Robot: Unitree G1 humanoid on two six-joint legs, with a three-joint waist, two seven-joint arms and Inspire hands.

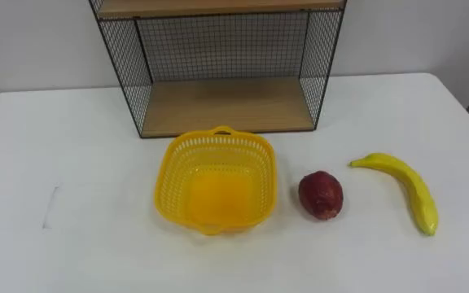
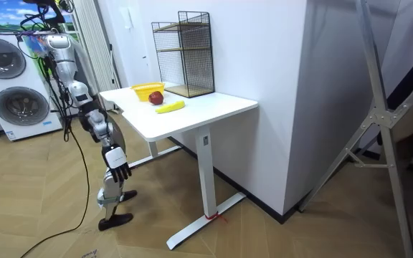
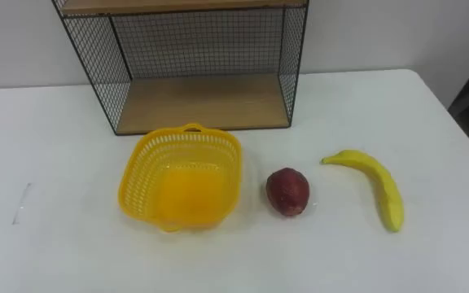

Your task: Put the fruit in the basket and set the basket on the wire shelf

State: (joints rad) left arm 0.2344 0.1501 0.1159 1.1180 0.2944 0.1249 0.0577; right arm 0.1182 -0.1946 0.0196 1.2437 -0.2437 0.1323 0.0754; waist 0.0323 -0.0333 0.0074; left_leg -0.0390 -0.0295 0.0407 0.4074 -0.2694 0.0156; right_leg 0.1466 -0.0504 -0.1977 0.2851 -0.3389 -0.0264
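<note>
Loading has not begun: the basket [image 1: 215, 183] is empty, with the red fruit [image 1: 321, 195] and banana [image 1: 405, 189] to its right. The right hand [image 2: 120, 164] hangs slack and empty; next it likely reaches for the red fruit.

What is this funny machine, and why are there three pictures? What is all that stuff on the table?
The machine is a robot shaped a bit like a person. It stands on two legs beside a white table. Two of the pictures come from cameras in its head, like two eyes looking down at the table, so they look almost the same. The third comes from a camera standing in the room, so there you see most of the robot.

On the table sits an empty yellow basket. To its right lies a dark red fruit, and further right a banana. Behind them stands a wire shelf with wooden boards.

In the room view, the robot's right hand hangs down at its side, away from the table. Nothing has been picked up: both fruits lie on the table.
</note>
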